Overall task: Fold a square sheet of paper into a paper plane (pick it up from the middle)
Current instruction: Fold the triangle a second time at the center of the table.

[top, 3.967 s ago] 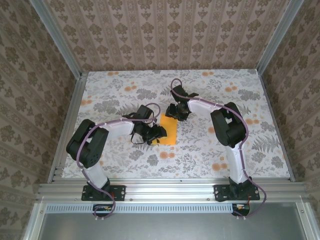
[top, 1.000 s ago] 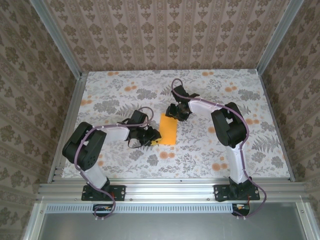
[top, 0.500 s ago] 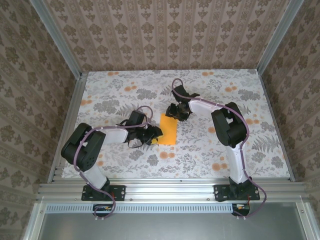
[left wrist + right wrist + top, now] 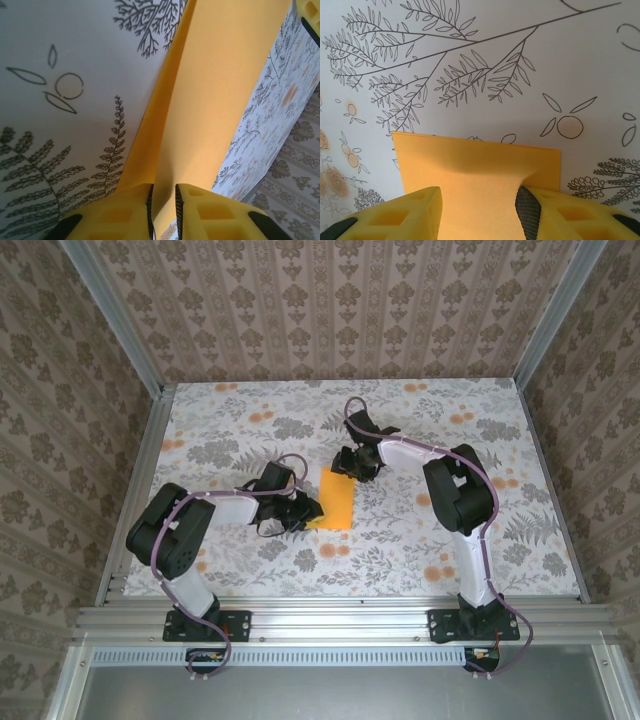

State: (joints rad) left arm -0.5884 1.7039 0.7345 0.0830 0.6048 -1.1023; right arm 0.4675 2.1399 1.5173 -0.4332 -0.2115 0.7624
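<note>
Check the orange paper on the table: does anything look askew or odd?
Slightly. The paper is not flat: its left edge curls up off the table, between the left gripper's closing fingers. The right gripper stands open over its far end. No tears show.

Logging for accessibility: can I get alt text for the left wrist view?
The left gripper is closing on the near edge of a creased orange paper between its yellow fingers. The sheet's left flap bends up off the leaf-printed tablecloth.
</note>
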